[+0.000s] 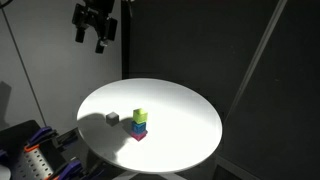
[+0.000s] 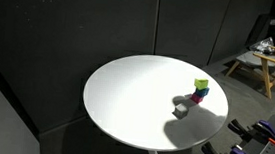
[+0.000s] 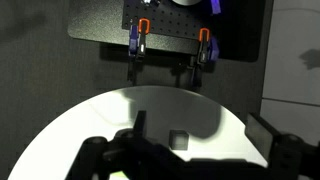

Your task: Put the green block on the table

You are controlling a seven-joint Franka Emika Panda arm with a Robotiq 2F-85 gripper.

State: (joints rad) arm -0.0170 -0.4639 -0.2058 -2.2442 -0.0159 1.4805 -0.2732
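The green block (image 1: 140,115) is a lime cube on top of a small stack, over a blue cube (image 1: 139,126) with a pink piece beneath. The stack stands on the round white table (image 1: 180,105). It also shows in an exterior view, with the green block (image 2: 201,84) near the edge of the table (image 2: 136,97). My gripper (image 1: 92,40) hangs high above the table's far side, well apart from the stack, open and empty. In the wrist view its dark fingers (image 3: 200,130) frame the table (image 3: 90,125) from above; the stack is mostly hidden there.
A grey cube (image 1: 111,118) sits beside the stack; it also shows in an exterior view (image 2: 180,109) and in the wrist view (image 3: 180,140). Orange-handled clamps (image 3: 138,35) lie past the table. A wooden chair (image 2: 259,63) and tools (image 2: 258,133) stand off to the side.
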